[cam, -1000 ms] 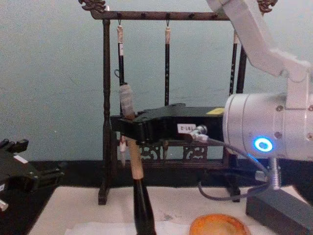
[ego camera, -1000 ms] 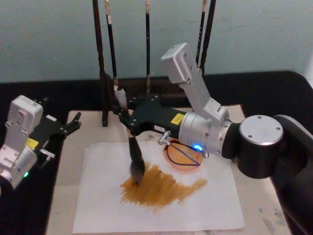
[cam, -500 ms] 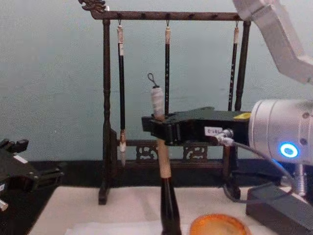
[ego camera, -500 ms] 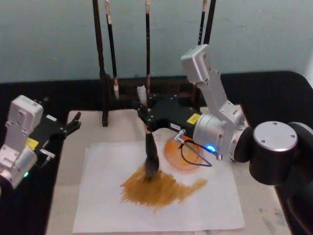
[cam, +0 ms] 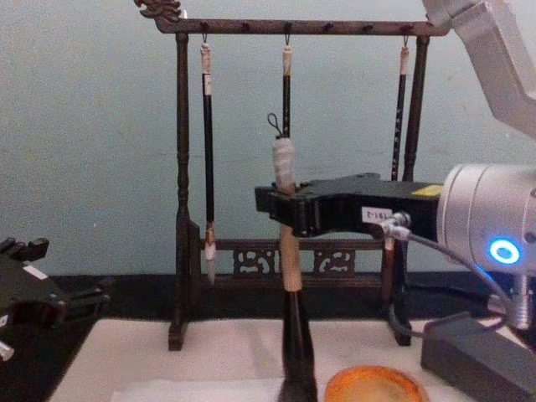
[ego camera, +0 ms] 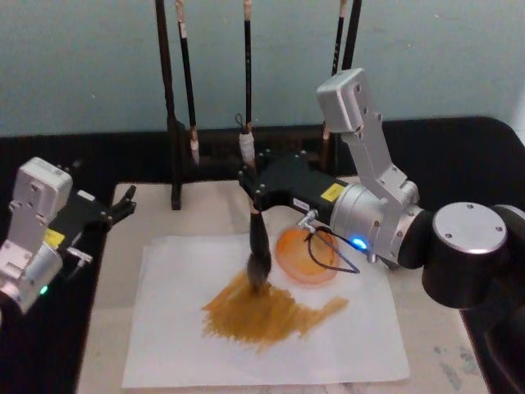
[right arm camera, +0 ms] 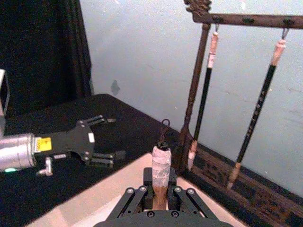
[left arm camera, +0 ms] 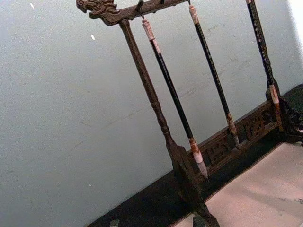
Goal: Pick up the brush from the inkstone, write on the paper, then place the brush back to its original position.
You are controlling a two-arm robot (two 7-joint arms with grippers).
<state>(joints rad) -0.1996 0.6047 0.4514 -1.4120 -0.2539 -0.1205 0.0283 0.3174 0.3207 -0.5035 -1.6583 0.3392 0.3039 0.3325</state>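
Note:
My right gripper (ego camera: 253,185) is shut on the tan handle of the brush (ego camera: 257,246), holding it nearly upright. The bristles touch the white paper (ego camera: 164,345) at the upper edge of a brown ink patch (ego camera: 267,314). Just to the right of the brush tip sits the orange, round inkstone (ego camera: 308,256). In the chest view the brush (cam: 291,276) hangs from the right gripper (cam: 280,206) beside the inkstone (cam: 373,385). The right wrist view shows the handle's whitish end and loop (right arm camera: 161,163). My left gripper (ego camera: 123,205) stays parked, open, at the left.
A dark wooden rack (ego camera: 172,123) with three thin hanging brushes (cam: 208,151) stands behind the paper. A beige felt mat (ego camera: 115,287) lies under the paper on a black tabletop. A cable (ego camera: 328,256) loops over the inkstone.
The right gripper has carried the brush to the right across the ink patch, toward the inkstone, and the handle now stands more upright. The left arm has not moved.

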